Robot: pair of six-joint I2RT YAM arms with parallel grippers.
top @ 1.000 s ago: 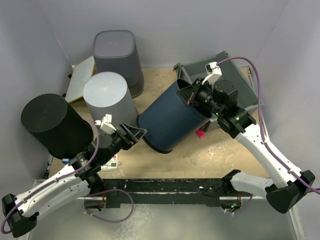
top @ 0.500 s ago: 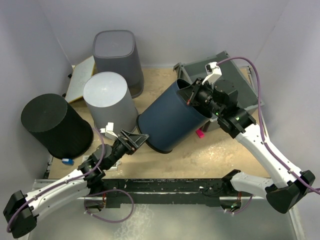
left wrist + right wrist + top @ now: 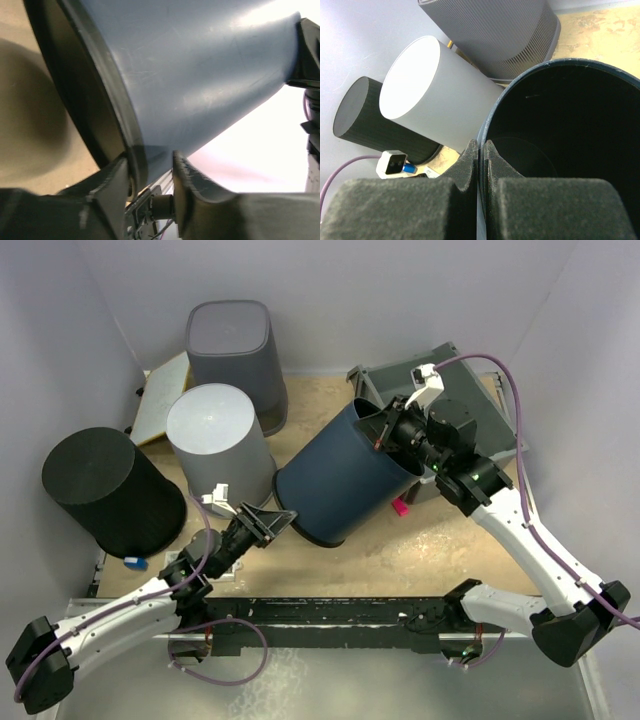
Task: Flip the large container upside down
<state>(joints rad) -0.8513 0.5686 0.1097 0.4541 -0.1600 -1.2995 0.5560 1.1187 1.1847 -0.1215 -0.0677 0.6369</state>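
Note:
The large container [image 3: 340,480], a dark blue bin, lies tilted on its side in the middle of the table, with its open mouth up and to the right. My right gripper [image 3: 378,425] is shut on the mouth's rim; in the right wrist view its fingers [image 3: 470,155] pinch the thin wall of the container [image 3: 560,125], one inside and one outside. My left gripper [image 3: 285,515] is at the lower left base edge. In the left wrist view the gripper [image 3: 150,160] straddles the black bottom edge of the container [image 3: 200,75], with a gap still left on one side.
An upturned light grey bin [image 3: 215,435] stands just left of the container. A black bin [image 3: 105,490] is further left and a dark grey ribbed bin [image 3: 232,350] is behind. A grey box [image 3: 400,375] sits at the back right, and a small pink item [image 3: 400,507] lies under the container's mouth.
My left arm has turned a little at the container's base, and its jaws have narrowed onto the base edge. The right arm and the container have not moved.

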